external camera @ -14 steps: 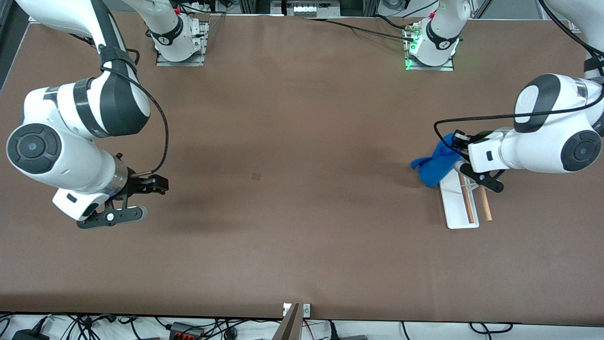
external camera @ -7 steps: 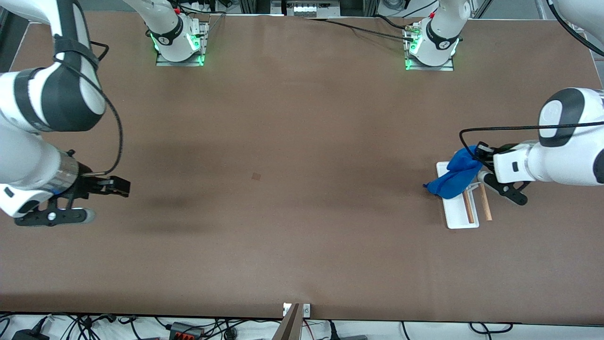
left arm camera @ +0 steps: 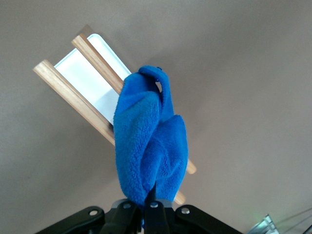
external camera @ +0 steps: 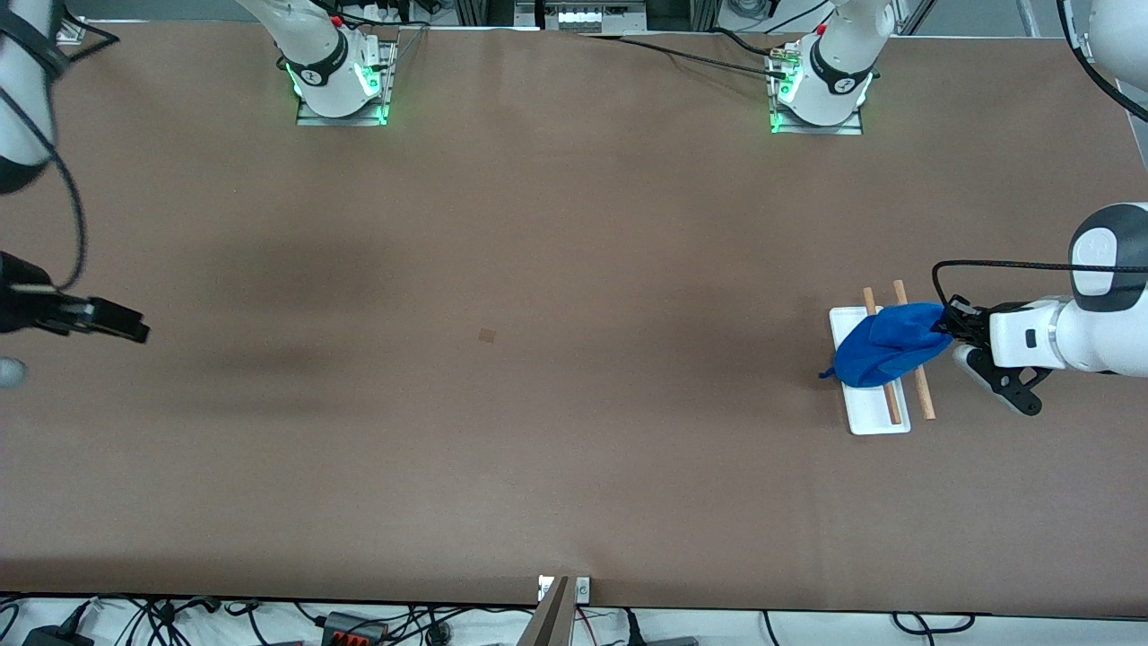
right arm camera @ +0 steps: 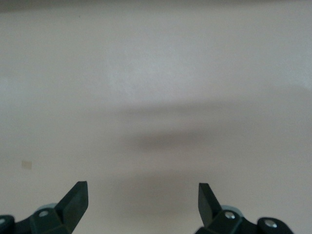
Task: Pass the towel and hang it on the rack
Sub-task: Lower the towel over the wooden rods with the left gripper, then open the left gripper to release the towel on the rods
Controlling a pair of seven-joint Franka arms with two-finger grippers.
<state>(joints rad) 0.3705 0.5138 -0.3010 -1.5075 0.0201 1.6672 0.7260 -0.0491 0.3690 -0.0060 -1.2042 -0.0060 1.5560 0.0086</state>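
My left gripper is pinched tight on one end of the towel, and the blue cloth now lies draped across both wooden rods of the rack at the left arm's end of the table. A second ago that towel hung over the bare table just beside the rack; half a second ago it covered the rack's end farther from the front camera; now it sits midway along the rods, with rod ends showing on either side of it. So I judge the hanging nearly done: what remains is to let go and lift clear without dragging the cloth off.

My right gripper, fingers spread wide with nothing between them, has pulled right out to the right arm's end of the table and is still moving there over bare tabletop.

Count it up: one towel, one rack, two rods, two grippers.
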